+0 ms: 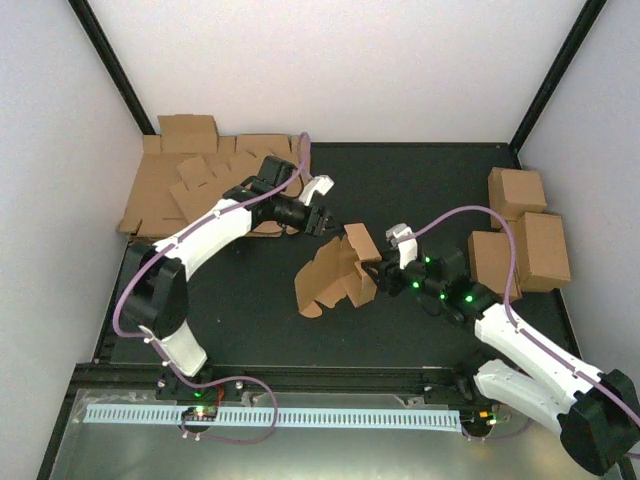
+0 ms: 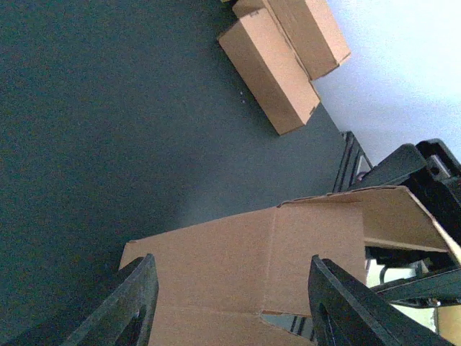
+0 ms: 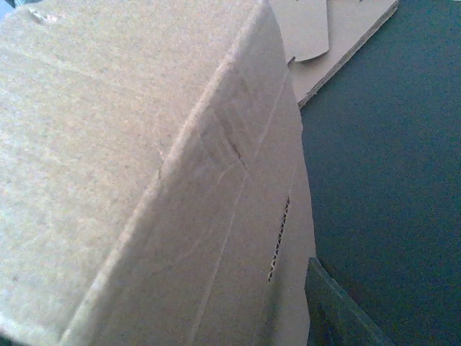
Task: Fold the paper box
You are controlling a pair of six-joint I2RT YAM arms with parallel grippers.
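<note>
The dark table (image 1: 240,300) carries a heap of flat blanks (image 1: 165,195) at ten o'clock and folded boxes (image 1: 525,240) at three o'clock. The half-formed paper box (image 1: 330,280) sits at the centre, its three-o'clock edge pinched by the right gripper (image 1: 378,272). The left gripper (image 1: 322,220), at the box's eleven o'clock, is partly open and holds nothing.

The dark tabletop (image 1: 250,320) carries heaped blanks (image 1: 160,195) far left, three folded boxes (image 1: 525,240) right, the box (image 1: 330,280) mid-table.
</note>
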